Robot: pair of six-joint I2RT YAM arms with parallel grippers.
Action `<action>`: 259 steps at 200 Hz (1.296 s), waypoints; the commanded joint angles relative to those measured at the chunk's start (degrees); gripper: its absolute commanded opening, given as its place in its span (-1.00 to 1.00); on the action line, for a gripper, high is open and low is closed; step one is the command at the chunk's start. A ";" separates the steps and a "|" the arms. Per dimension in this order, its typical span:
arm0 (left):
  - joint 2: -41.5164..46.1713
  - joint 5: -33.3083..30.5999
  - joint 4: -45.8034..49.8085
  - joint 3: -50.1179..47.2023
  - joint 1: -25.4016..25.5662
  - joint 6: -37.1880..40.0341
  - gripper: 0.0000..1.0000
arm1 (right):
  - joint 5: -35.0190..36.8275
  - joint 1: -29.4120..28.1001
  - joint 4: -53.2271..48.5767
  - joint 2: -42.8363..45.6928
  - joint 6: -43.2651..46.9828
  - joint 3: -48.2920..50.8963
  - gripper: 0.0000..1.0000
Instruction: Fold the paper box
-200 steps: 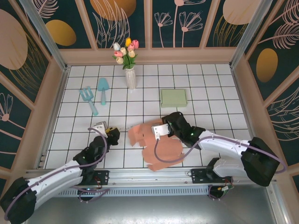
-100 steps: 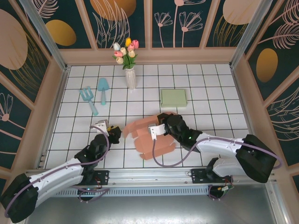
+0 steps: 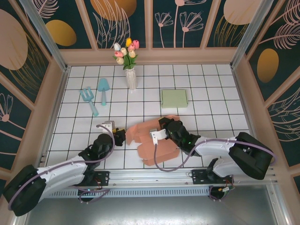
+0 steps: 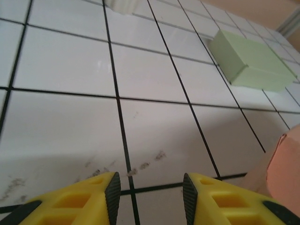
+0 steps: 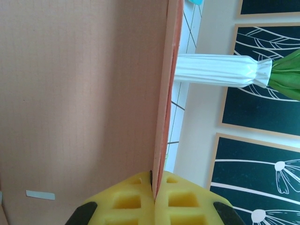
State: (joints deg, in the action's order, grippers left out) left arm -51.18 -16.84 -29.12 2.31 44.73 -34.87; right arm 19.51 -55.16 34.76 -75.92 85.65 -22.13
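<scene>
Paper box [image 3: 161, 152] just right of the left gripper [image 3: 121, 137], one panel pinched by the right gripper [image 3: 164, 125]

White tiled worktop [image 3: 211, 79] carries everything. The pink paper box, much the biggest loose thing, lies half opened near the middle of the near edge. Its long axis slants from near-left to far-right, and one panel is lifted. The right arm reaches in from the near right corner, and its gripper is pressed together on the thin edge of that panel. The right wrist view shows the card sandwiched between the yellow fingertips [image 5: 183, 199].

The left arm lies low along the near edge on the left. Its gripper stands spread with nothing between the fingers [image 4: 89, 197], pointing toward the far right. The left end of the box shows just to its right, near but apart. So the left gripper is the free one and the nearer to the unfolded left flaps. I judge the coming move to be a short reach rightward to catch or press that end while the right gripper keeps hold of the panel. Nothing lies between the left gripper and the box.

A flat green box [image 3: 174, 98] sits just beyond the paper box toward the far edge, close enough to be bumped if the card swings that way. The vase [image 3: 131, 77] of tulips stands by the far edge. The blue trowel [image 3: 103, 89] and fork [image 3: 89, 99] lie toward the far left, side by side
</scene>
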 commanded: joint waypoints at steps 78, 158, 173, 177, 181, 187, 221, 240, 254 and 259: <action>-7.81 17.60 -12.10 1.24 -0.19 0.77 -0.15 | -0.18 -0.83 -3.34 1.53 -1.05 1.12 -1.00; 6.37 16.96 -9.34 -6.37 -0.13 -3.54 -0.02 | 0.15 -0.92 -3.50 1.99 -1.45 1.03 -1.00; 7.06 17.02 -9.02 -6.62 -0.11 -3.81 -0.01 | 0.05 -0.92 -3.64 2.09 -1.56 0.95 -1.00; 7.06 17.04 -8.94 -6.60 -0.08 -3.87 -0.01 | 0.07 -0.92 -3.74 2.08 -1.54 0.95 -1.00; 6.93 17.11 -9.01 -6.61 -0.11 -3.94 -0.01 | 0.13 -0.92 -3.78 2.05 -1.54 0.96 -1.00; 6.68 17.26 -9.12 -6.53 -0.09 -3.96 0.00 | 0.11 -0.92 -3.83 2.09 -1.54 0.95 -1.00; 4.96 15.04 -6.50 -5.74 -0.08 -5.06 -0.08 | 0.00 -0.83 -4.52 1.97 -1.82 0.67 -1.00; 9.03 -0.29 6.33 -4.86 -0.10 -13.43 -0.06 | -0.07 -0.91 -4.83 1.83 -2.08 0.68 -1.00; 15.52 -5.08 9.97 -7.27 -0.14 -16.82 -0.04 | 0.03 -1.02 -5.36 1.81 -2.15 0.59 -1.00; 18.39 -5.77 11.43 -8.01 -0.11 -17.81 -0.05 | 0.00 -1.01 -5.67 1.83 -2.15 0.60 -1.00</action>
State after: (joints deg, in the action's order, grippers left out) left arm -41.69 -10.35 -27.64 0.32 44.73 -44.42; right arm 19.49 -55.53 33.36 -74.50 84.73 -21.61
